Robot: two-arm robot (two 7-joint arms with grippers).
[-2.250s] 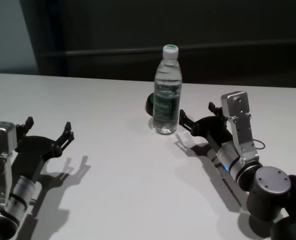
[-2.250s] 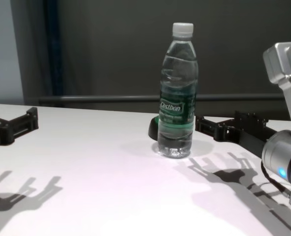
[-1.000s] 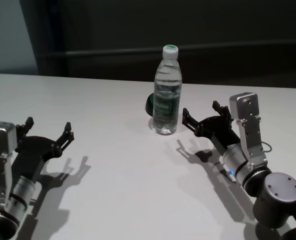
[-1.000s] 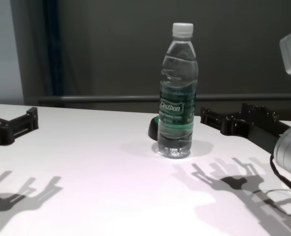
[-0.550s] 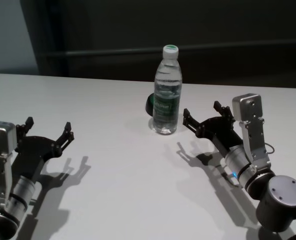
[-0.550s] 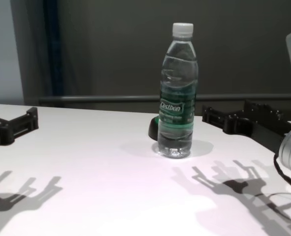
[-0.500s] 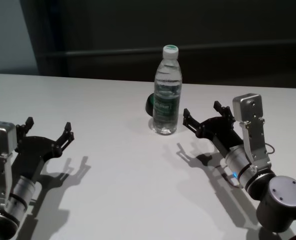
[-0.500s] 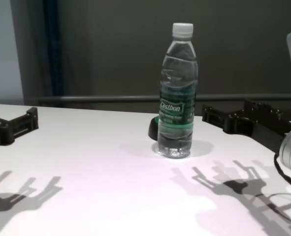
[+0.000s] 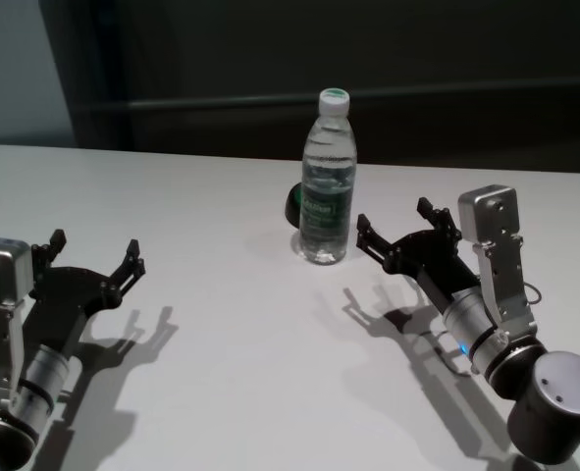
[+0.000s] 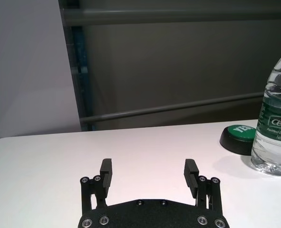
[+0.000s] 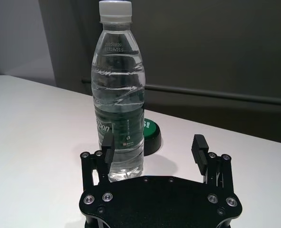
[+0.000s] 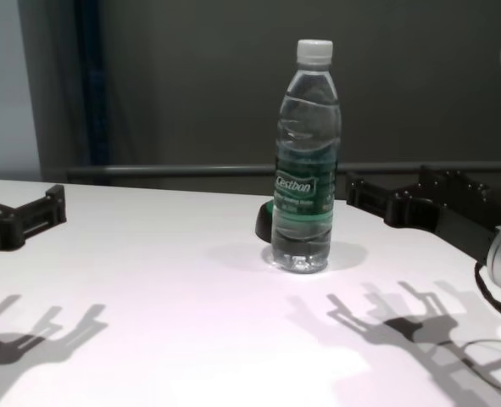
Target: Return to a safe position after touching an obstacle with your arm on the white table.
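Right tool (image 9: pixel 397 235) hangs just above the white bench (image 9: pixel 240 334), its fingers spread apart and empty, tips aimed toward the bottle (image 9: pixel 326 186). The bottle stands upright just ahead of this tool and slightly toward its left finger; a narrow gap shows between fingertip and bottle wall in the head view, so no contact at this moment. The wrist view shows the left finger overlapping the bottle's lower body, but that looks like line of sight only.

Left tool (image 9: pixel 91 263) sits parked well to the left of the bottle, low over the bench, fingers likewise spread apart and holding nothing.

A low black-and-green dome (image 11: pixel 151 135) rests on the bench right behind the bottle, on the far side from the right tool.

Handling, as a judgement:
- full of water, so fairly heavy for its size
- tall on a narrow base, so a sideways knock high up could tip it
- clear thin plastic wall, likely smooth and yielding to a squeeze
- best hold, if one were needed: across the labelled waist, below mid-height

Task stage, as a judgement: retreat phase; right tool should draw straight back, away from the bottle, without sweeping sideways
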